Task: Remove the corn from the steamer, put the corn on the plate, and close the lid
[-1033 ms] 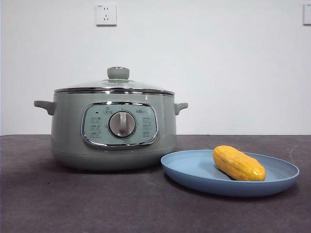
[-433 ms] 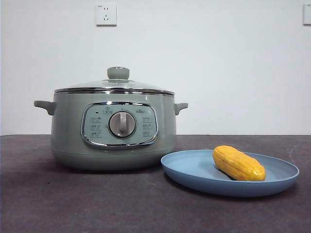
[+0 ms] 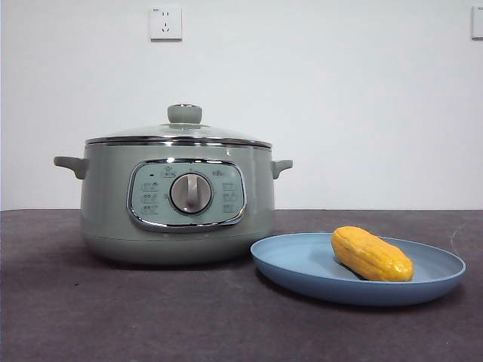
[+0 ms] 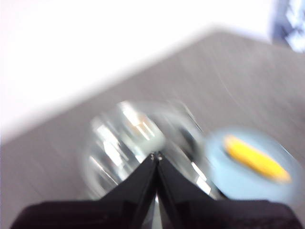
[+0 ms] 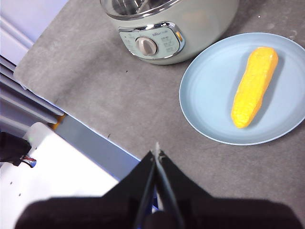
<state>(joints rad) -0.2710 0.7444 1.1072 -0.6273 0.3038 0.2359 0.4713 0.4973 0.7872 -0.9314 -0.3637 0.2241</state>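
Yellow corn (image 3: 371, 254) on plate (image 3: 302, 264); lid (image 3: 178, 132) on steamer (image 3: 106, 204); L-wrist blurred; both hands pressed together.

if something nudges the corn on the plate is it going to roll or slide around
Probably it would roll: the corn is rounded with tapered ends and lies loose on the plate. Its skin looks glossy, so it may also slide. The plate's raised rim would likely stop a gentle nudge.

Low front view; two overhead wrist views
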